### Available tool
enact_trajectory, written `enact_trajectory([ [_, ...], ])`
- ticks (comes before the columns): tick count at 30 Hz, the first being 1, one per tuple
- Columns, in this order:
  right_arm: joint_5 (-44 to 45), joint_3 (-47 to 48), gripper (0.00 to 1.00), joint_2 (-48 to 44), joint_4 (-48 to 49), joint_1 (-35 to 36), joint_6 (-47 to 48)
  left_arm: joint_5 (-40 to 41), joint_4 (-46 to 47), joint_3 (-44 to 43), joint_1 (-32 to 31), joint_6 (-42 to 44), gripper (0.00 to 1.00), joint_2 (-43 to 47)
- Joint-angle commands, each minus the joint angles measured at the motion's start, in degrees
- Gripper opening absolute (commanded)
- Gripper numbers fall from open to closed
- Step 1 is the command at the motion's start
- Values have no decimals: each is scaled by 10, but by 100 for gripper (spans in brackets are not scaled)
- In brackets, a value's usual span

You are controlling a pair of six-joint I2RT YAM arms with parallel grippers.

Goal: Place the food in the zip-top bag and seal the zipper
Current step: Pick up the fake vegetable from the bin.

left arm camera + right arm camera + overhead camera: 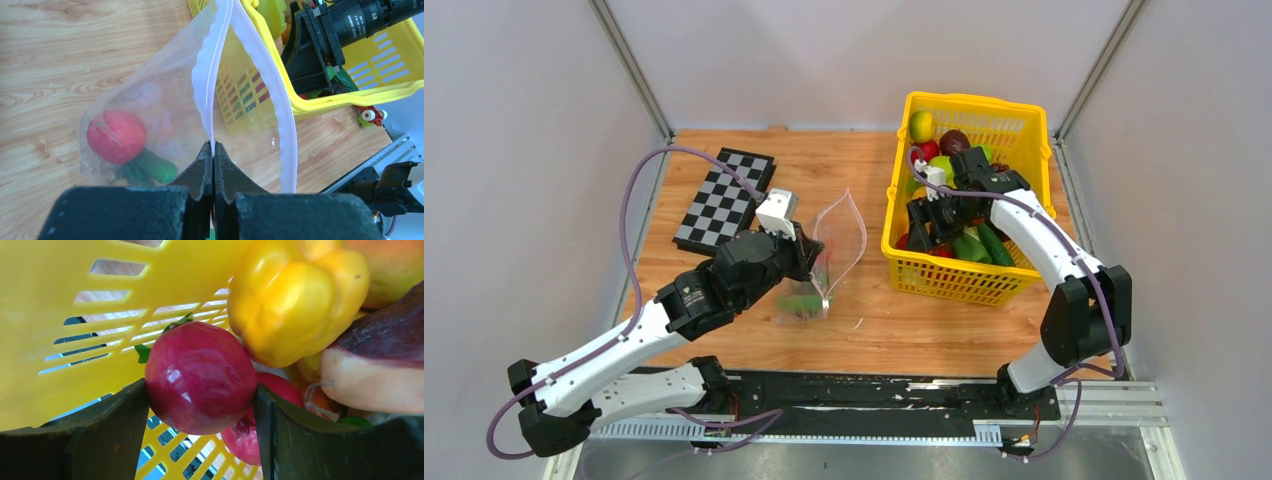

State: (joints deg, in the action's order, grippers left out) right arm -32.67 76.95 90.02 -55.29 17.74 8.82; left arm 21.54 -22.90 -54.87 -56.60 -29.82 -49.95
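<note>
Left end effector [213,150] was clamped flat on one lip of the zip-top bag [150,95], right at the zipper [207,65], holding the mouth open mid tabletop [904,330]. The film looked floppy and slick, so I'd guess the stiffer strip was the only sane place to grab. Inside were a red apple [116,136] and a green piece [157,169]. Right end effector [200,390] had a dark red fruit [200,375] pinched inside the yellow basket [50,290] toward the near left side. It looked glossy, hard and light, so probably slippery unless squeezed across its widest part.
</note>
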Motion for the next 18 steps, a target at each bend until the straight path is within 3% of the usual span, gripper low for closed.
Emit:
enact_trajectory([
  [1,23,28,52,-36,13,-1,2,2,21,-13,0,1,0,-2],
  [4,34,25,44,-66,37,-1,-7,-1,22,-12,-1,1,0,-4],
  [14,103,13,42,-147,91,-1,-31,-9,24,-11,0,-2,0,-2],
  [18,77,7,41,-188,130,0,-47,-11,25,-10,0,-4,0,-1],
])
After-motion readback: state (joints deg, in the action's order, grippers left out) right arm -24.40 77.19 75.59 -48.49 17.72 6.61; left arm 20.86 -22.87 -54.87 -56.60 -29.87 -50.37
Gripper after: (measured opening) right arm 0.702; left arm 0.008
